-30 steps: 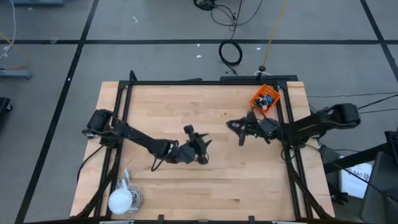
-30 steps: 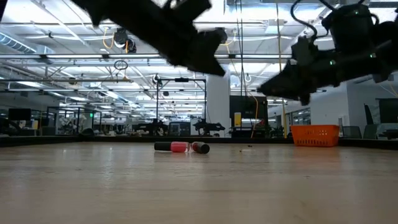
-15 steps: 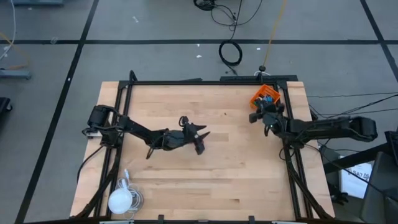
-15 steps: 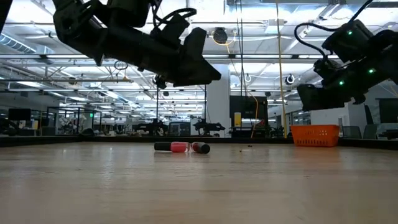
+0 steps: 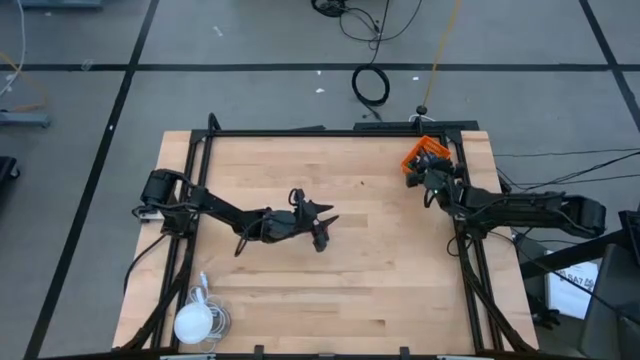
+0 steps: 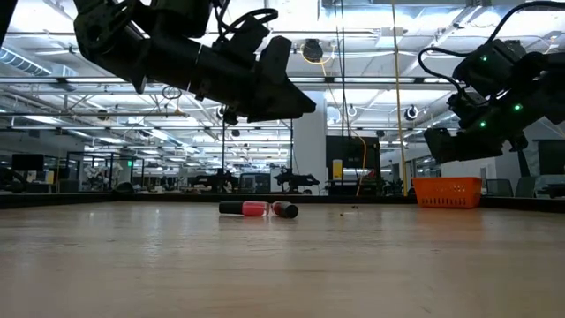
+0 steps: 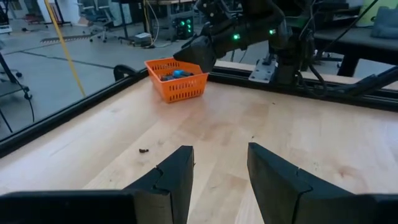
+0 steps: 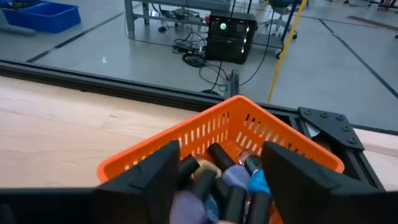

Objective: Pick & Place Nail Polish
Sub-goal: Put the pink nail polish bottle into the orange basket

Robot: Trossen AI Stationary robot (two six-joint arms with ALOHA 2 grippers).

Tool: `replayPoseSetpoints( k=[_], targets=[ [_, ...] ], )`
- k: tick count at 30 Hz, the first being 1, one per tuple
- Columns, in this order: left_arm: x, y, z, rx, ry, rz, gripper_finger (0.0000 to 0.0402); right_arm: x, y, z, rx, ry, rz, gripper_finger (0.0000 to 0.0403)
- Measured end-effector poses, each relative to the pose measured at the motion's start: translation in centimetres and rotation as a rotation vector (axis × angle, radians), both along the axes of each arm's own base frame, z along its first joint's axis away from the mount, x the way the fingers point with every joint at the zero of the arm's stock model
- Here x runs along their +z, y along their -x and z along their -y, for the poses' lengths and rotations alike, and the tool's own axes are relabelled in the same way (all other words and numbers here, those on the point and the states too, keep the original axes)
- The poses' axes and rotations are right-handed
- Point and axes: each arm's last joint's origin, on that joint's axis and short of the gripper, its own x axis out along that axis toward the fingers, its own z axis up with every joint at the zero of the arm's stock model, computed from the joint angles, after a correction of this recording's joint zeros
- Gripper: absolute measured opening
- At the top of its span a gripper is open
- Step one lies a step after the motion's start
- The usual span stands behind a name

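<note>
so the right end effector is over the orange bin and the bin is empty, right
Not quite. The right end effector is over the orange bin, but the bin is not empty: the right wrist view shows nail polish bottles piled inside it, directly under the open fingers.

Even overhead light falls on the table (image 5: 380,260), and the arms cast only faint, soft shadows. In the low view, bright ceiling lights (image 6: 309,13) glare, turning both arms into dark silhouettes. The near table surface there is blurred. Wrist views look evenly lit and fairly sharp.
</note>
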Motion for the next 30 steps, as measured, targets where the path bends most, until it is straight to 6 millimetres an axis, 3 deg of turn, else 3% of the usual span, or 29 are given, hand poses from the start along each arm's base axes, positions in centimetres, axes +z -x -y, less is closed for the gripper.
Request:
replayPoseSetpoints(
  k=[3, 7, 13, 19, 23, 30],
  targets=[
    [0.0, 0.0, 0.0, -0.004, -0.025, -0.01, 0.015, 0.1, -0.1, 0.0, 0.009, 0.0, 0.012, 0.0245],
    [0.0, 0.0, 0.1, -0.015, -0.068, -0.027, 0.015, 0.5, -0.8, 0.0, 0.153, -0.037, 0.117, 0.0262],
    [0.1, 0.5, 1.1, -0.072, -0.141, -0.125, 0.015, 2.4, -2.7, -0.9, 0.683, -0.09, 0.37, 0.0254],
    [-0.6, 2.3, 1.7, -0.092, -0.081, -0.36, 0.015, 3.9, -4.1, -4.0, 1.19, -0.125, 0.506, 0.024],
    [-1.7, 3.0, 0.9, -0.125, 0.067, -0.485, 0.015, 3.7, -4.7, -6.0, 1.28, -0.112, 0.458, 0.0236],
    [-2.6, 3.0, -1.3, -0.253, 0.241, -0.573, 0.015, 3.2, -5.4, -7.3, 1.238, -0.053, 0.409, 0.0235]
  ],
)
